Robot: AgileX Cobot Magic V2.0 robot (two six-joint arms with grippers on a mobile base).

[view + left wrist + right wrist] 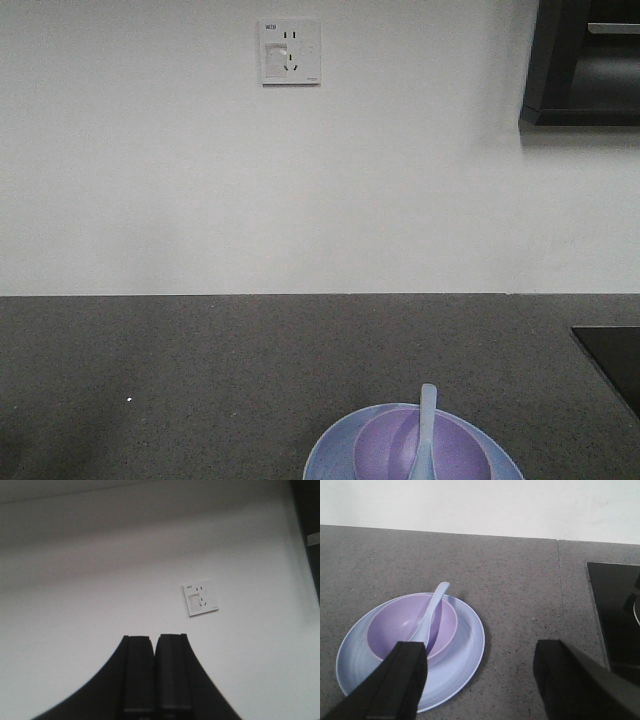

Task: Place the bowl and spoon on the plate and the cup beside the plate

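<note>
The right gripper, spread wide high above the counter, is well clear of the spoon and the plate; the left gripper is closed

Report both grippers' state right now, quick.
Left gripper: shut, holding nothing, aimed at the white wall.
Right gripper: open, holding nothing, over the dark speckled countertop.

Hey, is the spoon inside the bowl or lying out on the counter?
Inside: the spoon rests scoop-down in the bowl, handle leaning over the rim.
</note>
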